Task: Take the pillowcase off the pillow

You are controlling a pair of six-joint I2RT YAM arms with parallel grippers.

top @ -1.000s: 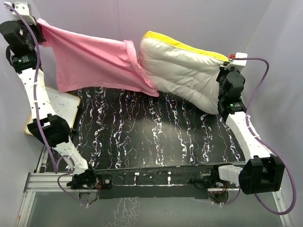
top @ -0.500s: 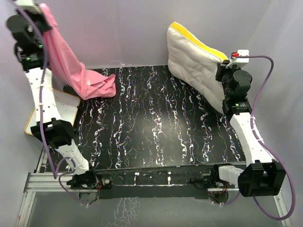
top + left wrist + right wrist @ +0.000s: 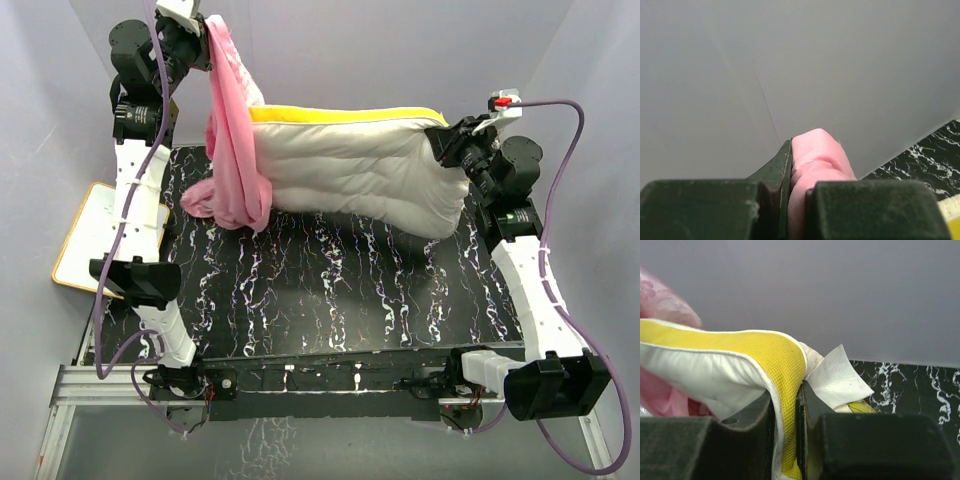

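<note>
Between left jaws: pillowcase (image 3: 816, 156) pinched; between right jaws: pillow (image 3: 740, 355) edge.

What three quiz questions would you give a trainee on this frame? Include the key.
1. True or false: the left hand is shut on the pillowcase.
2. The right hand grips: A) the pillow at its yellow-banded corner, B) the pink cover, C) nothing.
3. Fill in: the yellow-framed board lies at the table's ___ edge.
Key: 1 true; 2 A; 3 left.
</note>
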